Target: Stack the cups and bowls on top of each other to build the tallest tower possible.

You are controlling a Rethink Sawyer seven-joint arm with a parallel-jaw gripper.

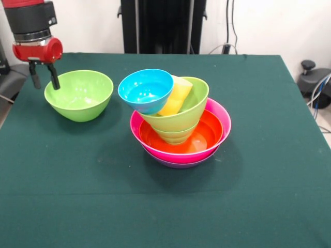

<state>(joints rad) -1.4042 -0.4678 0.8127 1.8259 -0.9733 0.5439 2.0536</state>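
Observation:
The tower stands mid-table: a purple bowl (pixel 182 163) lowest, then a hot pink bowl (pixel 221 114), an orange bowl (pixel 209 132), and lime green bowls (pixel 194 106) nested inside. A yellow cup (pixel 177 96) lies tilted in the top green bowl. A sky blue bowl (pixel 145 90) leans tilted on that bowl's left rim. A separate large lime green bowl (pixel 78 96) sits upright at the left. My gripper (pixel 44 81) hangs open and empty just over that bowl's left rim. The red and orange cups are out of view.
The table wears a dark green cloth (pixel 258 196). The black pedestal (pixel 163 26) stands at the far side. A black device with cables (pixel 313 80) sits off the right edge.

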